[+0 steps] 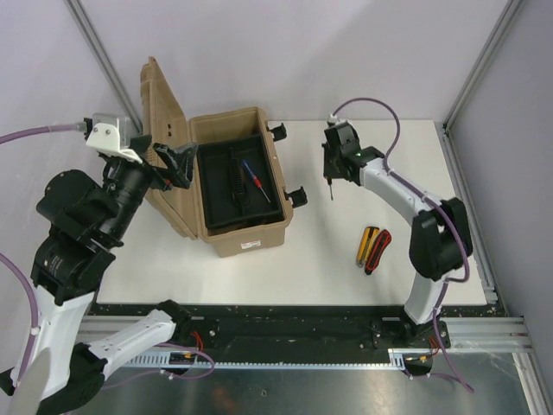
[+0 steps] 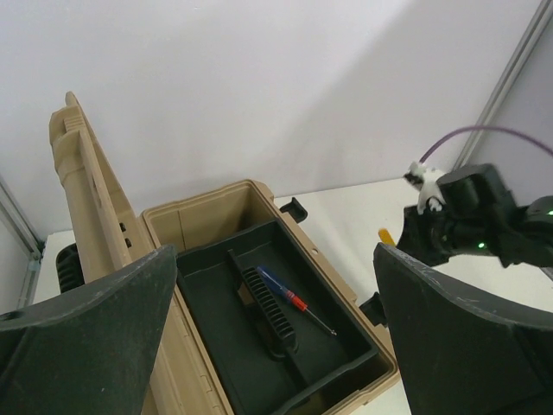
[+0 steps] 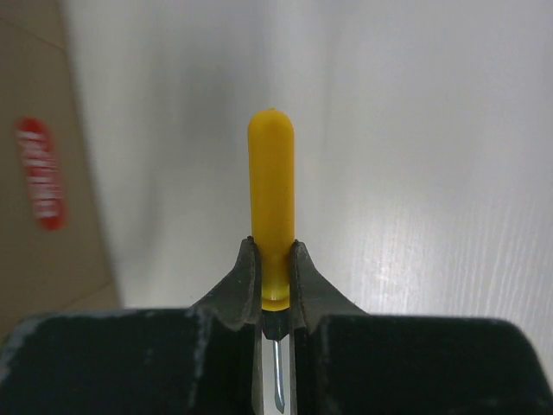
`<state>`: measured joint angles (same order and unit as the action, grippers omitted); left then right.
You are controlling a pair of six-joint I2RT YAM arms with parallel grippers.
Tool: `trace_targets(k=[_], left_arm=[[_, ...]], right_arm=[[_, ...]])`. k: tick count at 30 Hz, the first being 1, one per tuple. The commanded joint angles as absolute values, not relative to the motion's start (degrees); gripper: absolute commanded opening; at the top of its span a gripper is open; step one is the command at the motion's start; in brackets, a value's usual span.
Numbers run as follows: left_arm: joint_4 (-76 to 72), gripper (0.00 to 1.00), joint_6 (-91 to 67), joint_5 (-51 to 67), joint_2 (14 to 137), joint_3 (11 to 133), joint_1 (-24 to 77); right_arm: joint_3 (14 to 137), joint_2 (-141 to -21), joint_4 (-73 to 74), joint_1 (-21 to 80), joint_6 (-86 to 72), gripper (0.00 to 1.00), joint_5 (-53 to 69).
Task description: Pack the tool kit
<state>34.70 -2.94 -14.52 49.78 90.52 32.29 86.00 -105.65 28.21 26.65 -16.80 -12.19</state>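
The tan toolbox (image 1: 238, 238) stands open at the left, its lid (image 1: 164, 112) upright. Its black inner tray (image 1: 216, 186) holds a blue-and-red screwdriver (image 1: 257, 181) (image 2: 294, 300) beside the tray's handle. My right gripper (image 1: 333, 169) (image 3: 275, 277) is shut on a yellow-handled screwdriver (image 3: 270, 173), right of the box; the metal shaft (image 1: 331, 188) sticks out toward the table's near side. My left gripper (image 1: 177, 164) (image 2: 276, 346) stands wide open at the lid, looking over the tray, with nothing between its fingers.
A yellow knife (image 1: 366, 245) and a red-black handled tool (image 1: 378, 251) lie together on the white table, right of the box near the right arm. Black latches (image 1: 297, 196) jut from the box's right side. Grey walls enclose the table.
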Motion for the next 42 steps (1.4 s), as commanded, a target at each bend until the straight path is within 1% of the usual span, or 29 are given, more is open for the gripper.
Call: trace_targets(k=[1, 6, 9, 14, 18, 30, 37, 39, 40, 42], left_arm=[[33.24, 0.99, -1.61, -13.26, 50.13, 92.05, 32.32], [33.24, 0.99, -2.22, -12.56, 50.68, 91.94, 32.33], [33.24, 0.99, -2.61, -11.94, 50.96, 91.93, 32.29], [33.31, 0.99, -3.12, -11.38, 50.93, 91.89, 32.33], [33.3, 0.99, -3.23, -11.38, 50.32, 91.7, 32.3], [33.29, 0.99, -3.67, -11.45, 48.94, 90.59, 32.33], [33.29, 0.99, -3.61, -11.65, 48.54, 90.34, 32.34], [33.28, 0.99, -3.61, -11.55, 48.46, 90.46, 32.34], [33.3, 0.99, -3.6, -11.49, 48.49, 90.54, 32.34], [33.26, 0.99, -3.49, -11.33, 48.51, 90.77, 32.32]], right_arm=[[91.17, -97.66, 27.28, 29.9, -17.33, 0.0, -11.23], [92.54, -93.6, 23.26, 36.37, -18.27, 0.0, -9.9], [93.52, -93.78, 20.52, 40.37, -20.11, 0.0, -9.52], [96.48, -98.17, 17.08, 46.06, -22.47, 0.0, -10.38], [100.13, -102.41, 17.22, 49.47, -23.72, 0.0, -12.5], [104.62, -111.96, 16.84, 50.36, -25.55, 0.0, -14.16], [104.97, -115.1, 18.86, 50.28, -27.63, 0.0, -15.32], [105.06, -115.5, 19.35, 50.25, -27.87, 0.03, -15.15], [105.04, -115.63, 19.52, 50.26, -27.95, 0.07, -15.18], [105.1, -115.35, 19.76, 50.31, -27.95, 0.21, -15.35]])
